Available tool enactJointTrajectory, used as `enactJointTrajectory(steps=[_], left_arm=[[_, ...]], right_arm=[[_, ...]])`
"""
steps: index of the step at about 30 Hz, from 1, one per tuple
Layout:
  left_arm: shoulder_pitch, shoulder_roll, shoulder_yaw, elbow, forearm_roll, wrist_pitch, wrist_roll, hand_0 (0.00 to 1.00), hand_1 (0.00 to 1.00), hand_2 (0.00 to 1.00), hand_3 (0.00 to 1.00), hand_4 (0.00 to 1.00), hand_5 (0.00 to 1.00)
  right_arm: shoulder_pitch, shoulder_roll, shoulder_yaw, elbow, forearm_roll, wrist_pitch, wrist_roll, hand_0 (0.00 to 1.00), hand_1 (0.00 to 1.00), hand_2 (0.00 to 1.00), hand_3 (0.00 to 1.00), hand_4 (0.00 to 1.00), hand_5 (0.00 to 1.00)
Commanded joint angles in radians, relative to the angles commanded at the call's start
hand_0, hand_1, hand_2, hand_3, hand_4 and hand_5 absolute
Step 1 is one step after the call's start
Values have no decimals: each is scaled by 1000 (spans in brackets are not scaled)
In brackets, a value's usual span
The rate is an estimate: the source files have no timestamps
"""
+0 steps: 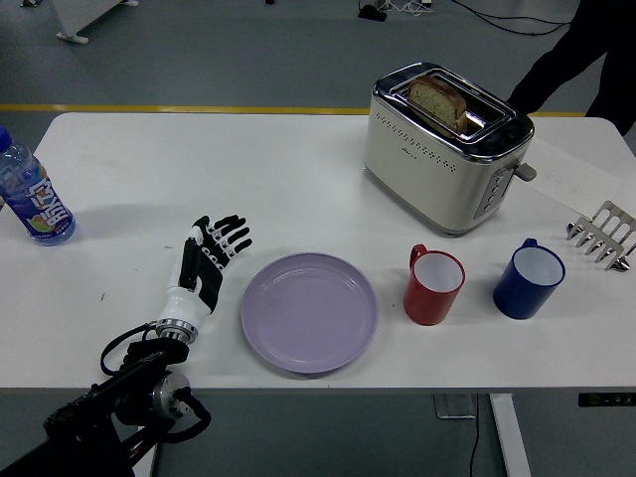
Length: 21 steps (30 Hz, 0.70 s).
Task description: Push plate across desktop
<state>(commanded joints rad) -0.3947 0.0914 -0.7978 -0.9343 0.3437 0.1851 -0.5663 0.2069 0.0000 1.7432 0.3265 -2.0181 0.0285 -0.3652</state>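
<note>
A lilac plate (309, 312) lies flat on the white table (199, 169) near its front edge, just left of a red mug (433, 286). My left hand (207, 257) comes in from the lower left. Its fingers are spread and hold nothing. It stands a short way left of the plate, with a small gap between them. My right hand is out of view.
A blue mug (529, 278) stands right of the red one. A toaster (444, 144) with bread in it stands at the back right. A metal rack (604, 235) is at the far right, a water bottle (29, 194) at the far left. A person in black (586, 55) stands at the top right.
</note>
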Motion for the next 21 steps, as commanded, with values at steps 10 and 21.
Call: enactJointTrajectory(steps=[10, 21], left_arm=[[72, 62, -296, -50, 158, -38, 142, 645, 655, 634, 568, 416, 998], [204, 148, -542, -175, 251, -163, 308, 630, 652, 631, 569, 424, 998]], right_arm=[[6, 0, -2, -3, 11, -7, 8, 566, 529, 612, 577, 72, 571], [2, 0, -1, -3, 15, -9, 8, 565, 528, 610, 575, 73, 569]])
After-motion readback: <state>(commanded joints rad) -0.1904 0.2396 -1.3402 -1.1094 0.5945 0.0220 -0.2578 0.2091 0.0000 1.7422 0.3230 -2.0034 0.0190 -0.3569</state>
